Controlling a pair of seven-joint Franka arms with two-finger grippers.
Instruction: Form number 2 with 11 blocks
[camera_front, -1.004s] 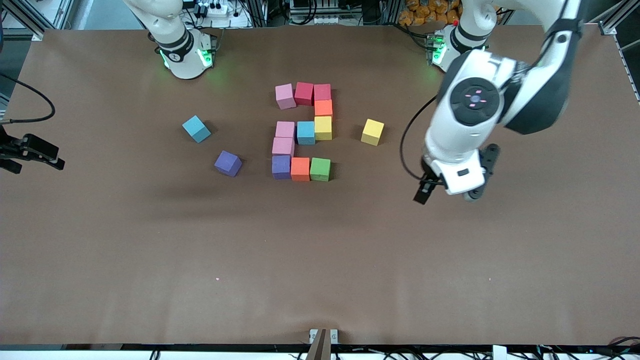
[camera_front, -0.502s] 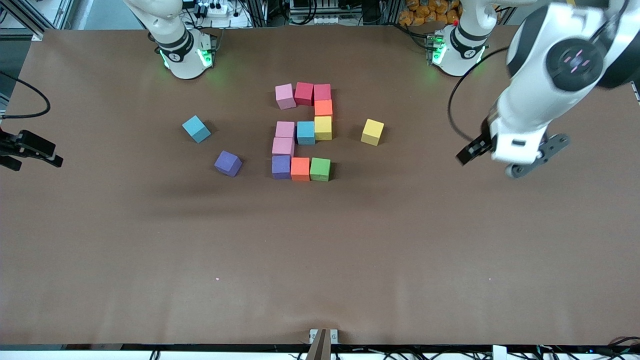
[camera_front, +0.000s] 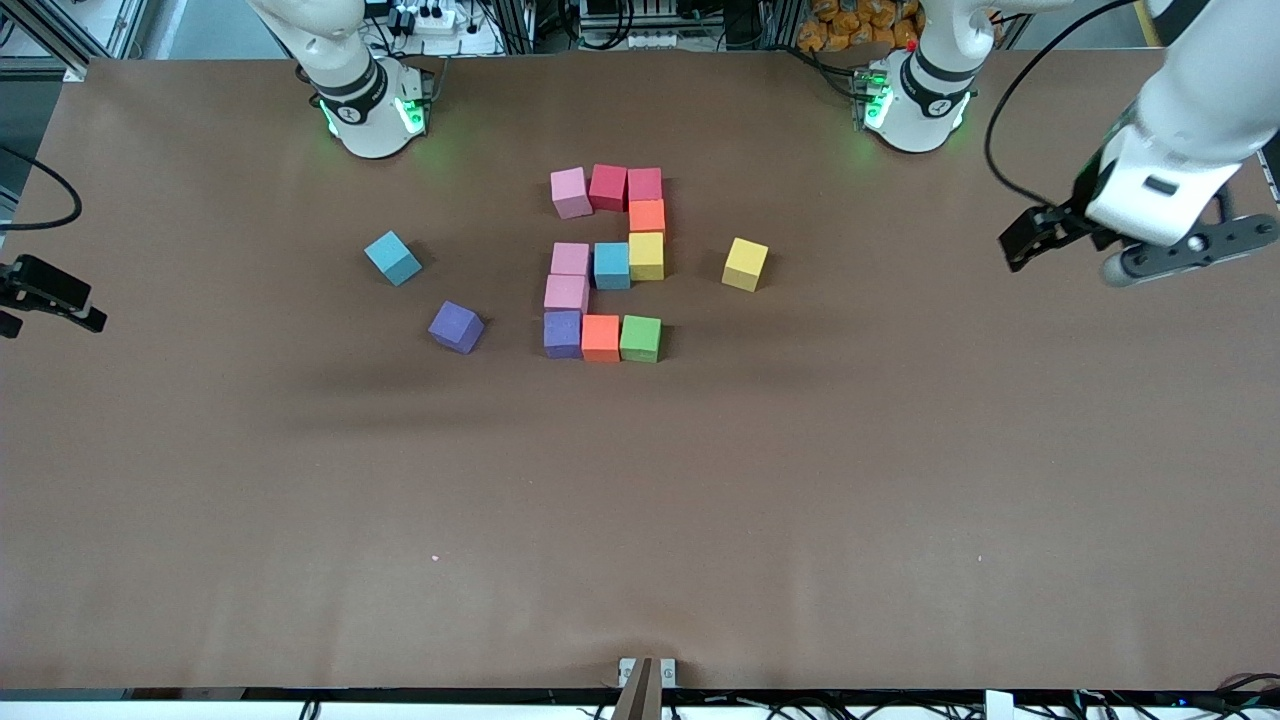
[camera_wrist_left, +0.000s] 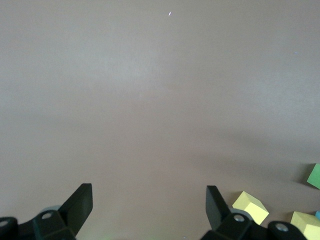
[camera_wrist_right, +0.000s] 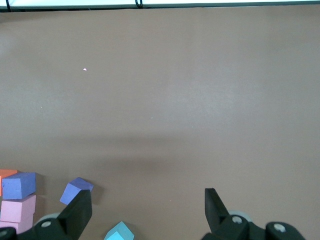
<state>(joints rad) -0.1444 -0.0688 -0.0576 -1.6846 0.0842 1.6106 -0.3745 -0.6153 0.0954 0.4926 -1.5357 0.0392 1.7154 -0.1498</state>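
Front view: number 2 (camera_front: 606, 264) lay mid-worktop (camera_front: 640, 500), long axis running from robot bases toward camera, top row nearest bases. Touching cubes: pink, red, pink; orange; pink, blue, yellow; pink; purple, orange, green. Loose yellow block (camera_front: 745, 264) beside digit toward left arm's end; loose light blue block (camera_front: 392, 257) and purple block (camera_front: 456, 326) toward right arm's end. Left tool (camera_front: 1075, 250) hung over worktop's left-arm end, well apart from digit. Right tool (camera_front: 45, 300) at frame edge.

Left wrist view: left tool (camera_wrist_left: 149, 207) jaws wide, empty; yellow block (camera_wrist_left: 250, 207) near one finger.

Right wrist view: right tool (camera_wrist_right: 148, 207) jaws wide, empty; purple block (camera_wrist_right: 75, 190), light blue block (camera_wrist_right: 119, 232) close by.
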